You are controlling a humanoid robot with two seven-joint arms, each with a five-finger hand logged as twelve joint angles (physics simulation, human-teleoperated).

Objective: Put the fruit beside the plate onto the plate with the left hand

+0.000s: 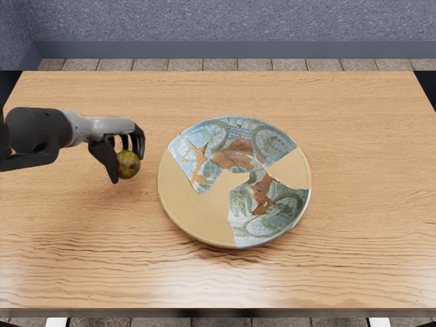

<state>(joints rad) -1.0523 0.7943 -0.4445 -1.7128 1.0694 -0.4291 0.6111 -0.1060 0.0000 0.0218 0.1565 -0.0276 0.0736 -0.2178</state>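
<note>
Now: fruit gripped in the left hand, beside the plate

Standing at the wooden counter (354,122), I see the left arm (41,133) reaching in from the left edge, a thick dark forearm that narrows to a grey wrist. The left hand (121,146) hangs over the left part of the counter, palm turned downward. Its dark fingers (138,144) are curled down and clamped on the fruit (128,164). The thumb (107,163) points down along the fruit's left side, and the other fingers close over its top and far side.

The fruit is small and round, yellow-green with a brownish blush. It sits at the bottom of the grasp, peeking out below the fingertips. I cannot tell whether it is lifted clear of the wood or touching it.

The plate (197,211) lies flat near the middle of the counter, to the right of the hand. It is wide, round, shallow and tan, with jagged patches of blue-green and rust-brown pattern across its upper and right parts. The fruit is just beside the plate's left rim and apart from it, with a strip of bare wood between the two.

Beyond the far edge of the counter run a tiled floor (204,65) and a grey wall (218,20).
</note>
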